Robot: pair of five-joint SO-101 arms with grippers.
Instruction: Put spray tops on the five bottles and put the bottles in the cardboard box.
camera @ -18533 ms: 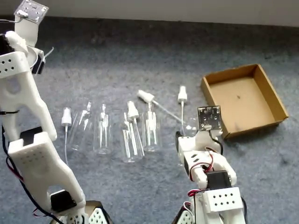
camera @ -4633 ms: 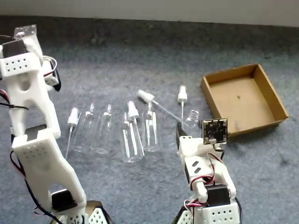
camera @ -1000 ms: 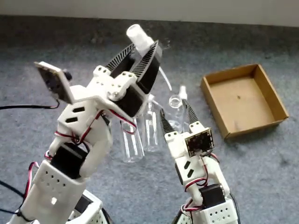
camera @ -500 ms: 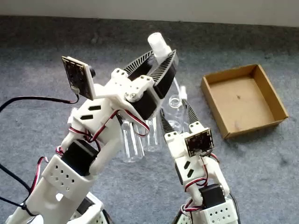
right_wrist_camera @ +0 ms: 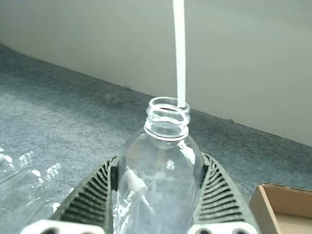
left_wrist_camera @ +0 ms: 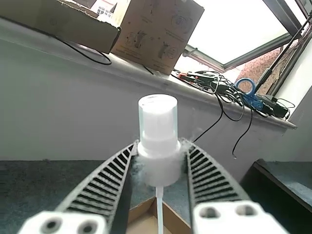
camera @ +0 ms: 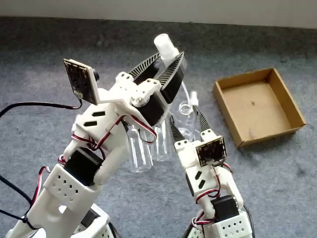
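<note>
My left gripper (camera: pixel 169 55) is raised above the table and shut on a white spray top (camera: pixel 165 44), whose thin tube (right_wrist_camera: pixel 179 48) hangs straight down. In the left wrist view the spray top (left_wrist_camera: pixel 157 141) sits upright between the ribbed fingers (left_wrist_camera: pixel 114 170). My right gripper (camera: pixel 186 121) is shut on an upright clear bottle (camera: pixel 185 110) just below. In the right wrist view the tube's lower tip is at the far rim of the bottle (right_wrist_camera: pixel 161 146) mouth. The open cardboard box (camera: pixel 285 101) lies to the right, with nothing in it.
Clear bottles (camera: pixel 138 148) lie on the grey carpet under the left arm, partly hidden by it. Another white spray top (camera: pixel 193 97) lies just behind the held bottle. A pale wall runs along the far edge of the carpet.
The left arm has swung right with the spray top, bringing it over the held bottle, then eased back slightly. The right arm and its bottle have moved up.
</note>
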